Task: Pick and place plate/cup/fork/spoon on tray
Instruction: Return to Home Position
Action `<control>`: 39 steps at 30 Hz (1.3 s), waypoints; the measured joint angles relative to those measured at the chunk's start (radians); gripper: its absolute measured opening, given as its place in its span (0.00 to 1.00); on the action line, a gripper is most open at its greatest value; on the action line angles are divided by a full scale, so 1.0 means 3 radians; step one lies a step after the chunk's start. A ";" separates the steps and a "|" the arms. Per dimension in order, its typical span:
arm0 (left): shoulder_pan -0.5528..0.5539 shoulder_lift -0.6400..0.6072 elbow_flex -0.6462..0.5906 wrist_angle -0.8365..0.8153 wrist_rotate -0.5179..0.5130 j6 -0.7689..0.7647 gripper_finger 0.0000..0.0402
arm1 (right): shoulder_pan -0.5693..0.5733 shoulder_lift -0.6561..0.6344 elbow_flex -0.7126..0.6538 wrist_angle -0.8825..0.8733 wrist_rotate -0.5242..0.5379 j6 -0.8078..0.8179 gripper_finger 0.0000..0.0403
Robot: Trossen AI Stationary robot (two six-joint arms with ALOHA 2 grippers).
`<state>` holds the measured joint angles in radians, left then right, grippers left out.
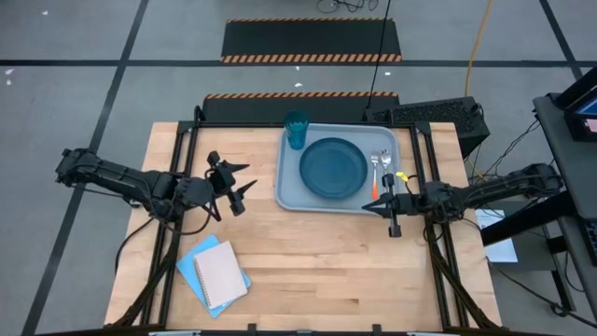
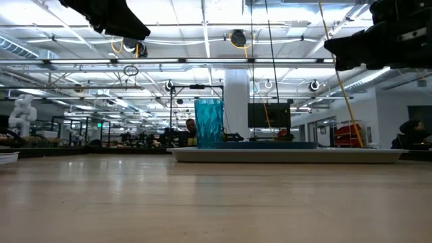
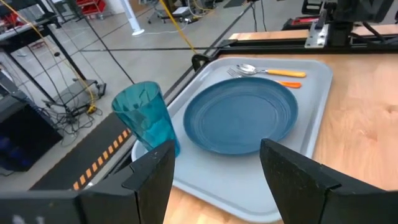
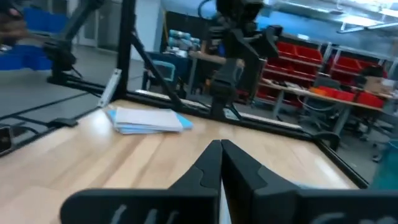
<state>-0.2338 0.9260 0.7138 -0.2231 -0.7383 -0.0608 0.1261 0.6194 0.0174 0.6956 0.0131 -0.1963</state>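
The light grey-blue tray (image 1: 287, 191) lies at the table's far middle. On it rest the dark teal plate (image 1: 333, 168), the teal cup (image 1: 297, 131) upright at its far left corner, and the fork (image 1: 374, 175) and spoon (image 1: 387, 164) side by side along its right side. They also show in the left wrist view: cup (image 3: 146, 121), plate (image 3: 239, 115), spoon (image 3: 267, 71), fork (image 3: 280, 83). My left gripper (image 1: 247, 184) is open and empty, left of the tray, raised and pointing at it. My right gripper (image 1: 369, 207) is shut and empty, above the tray's near right corner.
Blue and white notebooks (image 1: 215, 273) lie near the table's near left corner; they also show in the right wrist view (image 4: 149, 119). Bare wood lies between them and the tray. A black box (image 1: 438, 117) stands off the table's far right corner.
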 joint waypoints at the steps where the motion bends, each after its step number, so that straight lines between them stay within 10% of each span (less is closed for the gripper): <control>1: 0.0001 -0.0001 0.0000 0.0002 0.0007 0.0000 0.59 | 0.0000 -0.0037 0.0000 -0.0008 -0.0049 0.0000 0.00; 39: -0.0007 0.0000 0.0002 0.0064 0.0021 0.0072 0.59 | -0.0009 -0.1512 -0.0008 -0.1587 0.0151 0.0367 0.00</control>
<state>-0.2359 0.9260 0.7143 -0.2039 -0.7319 -0.0391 0.1234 0.1658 0.0150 0.2195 0.0586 -0.0860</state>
